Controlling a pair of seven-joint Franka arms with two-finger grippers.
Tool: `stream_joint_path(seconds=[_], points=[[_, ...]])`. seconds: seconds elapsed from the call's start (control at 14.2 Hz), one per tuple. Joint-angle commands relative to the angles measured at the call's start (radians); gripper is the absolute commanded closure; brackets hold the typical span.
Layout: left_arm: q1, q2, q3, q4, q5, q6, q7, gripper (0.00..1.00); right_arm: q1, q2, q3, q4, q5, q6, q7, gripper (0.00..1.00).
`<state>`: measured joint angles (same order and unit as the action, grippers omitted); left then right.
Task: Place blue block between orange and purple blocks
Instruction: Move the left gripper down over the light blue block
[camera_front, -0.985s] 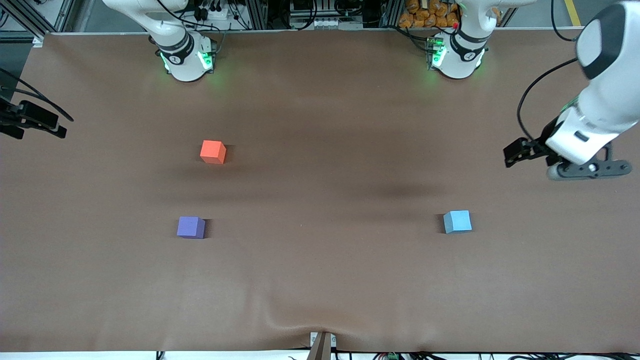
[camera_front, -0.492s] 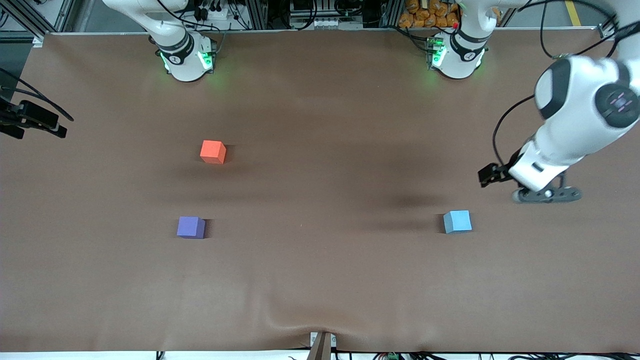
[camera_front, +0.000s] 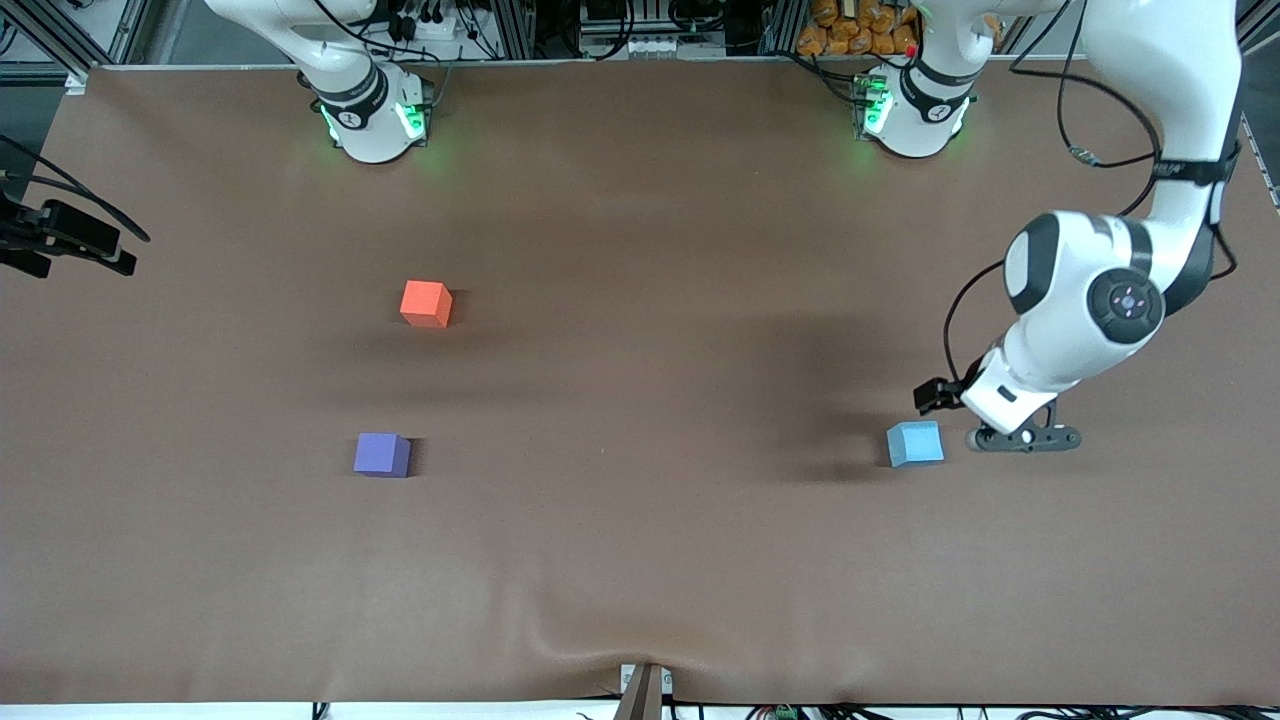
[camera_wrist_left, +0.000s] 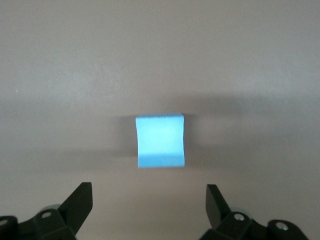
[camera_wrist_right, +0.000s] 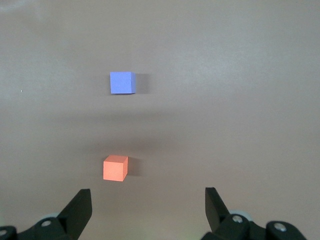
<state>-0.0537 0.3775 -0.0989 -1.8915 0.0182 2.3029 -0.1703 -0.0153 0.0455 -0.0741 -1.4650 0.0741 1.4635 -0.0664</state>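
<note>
The blue block lies on the brown table toward the left arm's end; it also shows in the left wrist view. My left gripper hangs above the table just beside the block, toward the left arm's end, and is open and empty. The orange block and the purple block lie apart toward the right arm's end, the purple one nearer the front camera. My right gripper is open and empty, high up, looking down on the orange block and the purple block; it shows at the left edge of the front view.
The brown table cover has a small wrinkle at its front edge. My black right gripper juts in at the right arm's end. The two arm bases stand along the back edge.
My left arm has swung down and in, from the table's end to just beside the blue block. The blocks have not moved.
</note>
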Motion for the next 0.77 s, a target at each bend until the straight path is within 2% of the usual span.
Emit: stream_joint_path(seconds=[0.0,0.14,0.7], points=[[-0.012,0.128,0.002,0.129,0.005,0.010,-0.057,0.00,0.005,-0.004,-0.003,0.009,0.012,-0.014,0.007,0.00],[-0.014,0.185,0.002,0.173,0.015,0.010,-0.057,0.00,0.005,-0.004,-0.003,0.009,0.012,-0.014,0.007,0.00],[-0.014,0.254,0.004,0.164,0.049,0.029,-0.058,0.00,0.009,-0.004,-0.003,0.009,0.012,-0.014,0.007,0.00]])
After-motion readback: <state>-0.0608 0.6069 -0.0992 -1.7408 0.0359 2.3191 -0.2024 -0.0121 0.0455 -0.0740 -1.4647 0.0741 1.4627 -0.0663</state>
